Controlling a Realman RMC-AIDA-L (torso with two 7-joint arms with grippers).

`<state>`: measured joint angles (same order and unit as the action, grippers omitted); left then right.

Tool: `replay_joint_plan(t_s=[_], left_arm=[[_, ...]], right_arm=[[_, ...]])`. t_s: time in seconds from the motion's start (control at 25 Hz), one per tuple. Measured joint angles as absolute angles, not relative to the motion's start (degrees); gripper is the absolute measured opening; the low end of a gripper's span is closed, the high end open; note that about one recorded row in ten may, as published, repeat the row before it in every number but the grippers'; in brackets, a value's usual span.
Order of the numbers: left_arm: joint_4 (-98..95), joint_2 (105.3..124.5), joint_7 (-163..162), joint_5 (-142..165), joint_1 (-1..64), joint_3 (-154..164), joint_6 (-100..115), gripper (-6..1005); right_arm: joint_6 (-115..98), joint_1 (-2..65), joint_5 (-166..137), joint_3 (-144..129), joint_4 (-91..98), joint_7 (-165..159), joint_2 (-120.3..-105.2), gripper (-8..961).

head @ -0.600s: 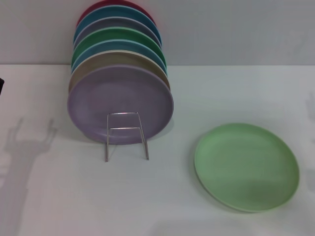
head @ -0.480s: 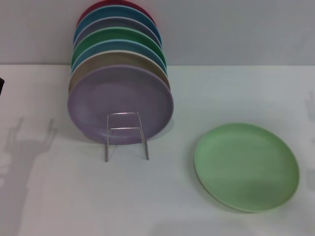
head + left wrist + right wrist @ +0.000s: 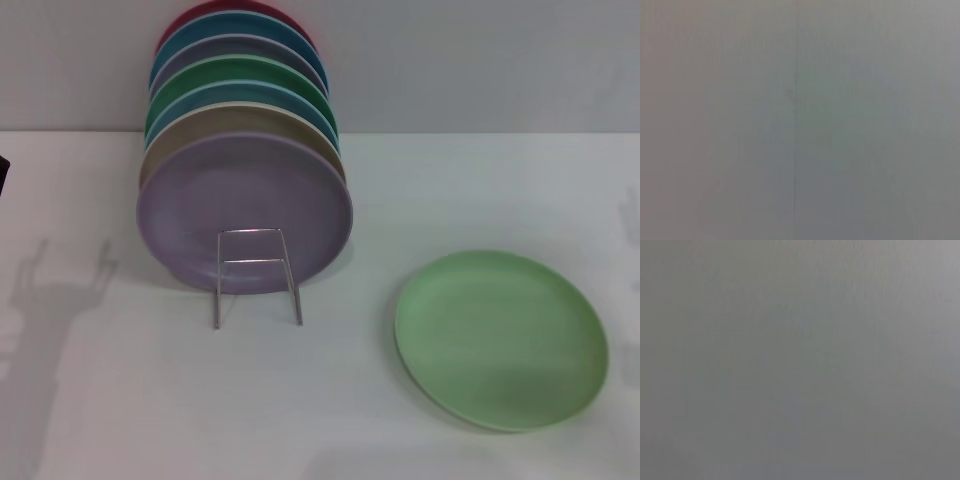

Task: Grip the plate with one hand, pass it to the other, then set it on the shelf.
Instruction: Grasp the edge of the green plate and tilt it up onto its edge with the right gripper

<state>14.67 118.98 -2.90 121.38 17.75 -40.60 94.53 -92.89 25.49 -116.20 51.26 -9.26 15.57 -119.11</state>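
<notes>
Head view: light-green plate (image 3: pixel 501 340) lies flat on the white desk (image 3: pixel 330 410), toward the robot's right and nearer the camera, well apart from the rack. Wire shelf (image 3: pixel 256 277) stands to the left of centre; its rectangular front loop and crossbar rise in front of a lilac plate (image 3: pixel 243 212). Behind the lilac plate a row of plates stands on edge: tan (image 3: pixel 185 135), blue, a darker green plate (image 3: pixel 240 75), more blue and a red one (image 3: pixel 200 14) at the back. A faint shadow of a two-fingered shape falls on the desk at far left (image 3: pixel 55 290). No pincer shows here, left or right, so how far either is open cannot be told; nothing has hold of the light-green plate.

Left wrist view: plain grey surface with one thin vertical line (image 3: pixel 795 150). No fingers, no plate.

Right wrist view: uniform grey. No fingers, no plate.
</notes>
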Motion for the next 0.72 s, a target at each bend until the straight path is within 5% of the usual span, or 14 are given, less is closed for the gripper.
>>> replay_joint_plan(t_s=[0.72], left_arm=[[14.5, 118.91, -2.9, 121.4, 17.0, -40.6, 95.0, 789]], right_arm=[[-80.3, 23.7, -116.1, 54.5, -21.3, 27.3, -118.93, 666]])
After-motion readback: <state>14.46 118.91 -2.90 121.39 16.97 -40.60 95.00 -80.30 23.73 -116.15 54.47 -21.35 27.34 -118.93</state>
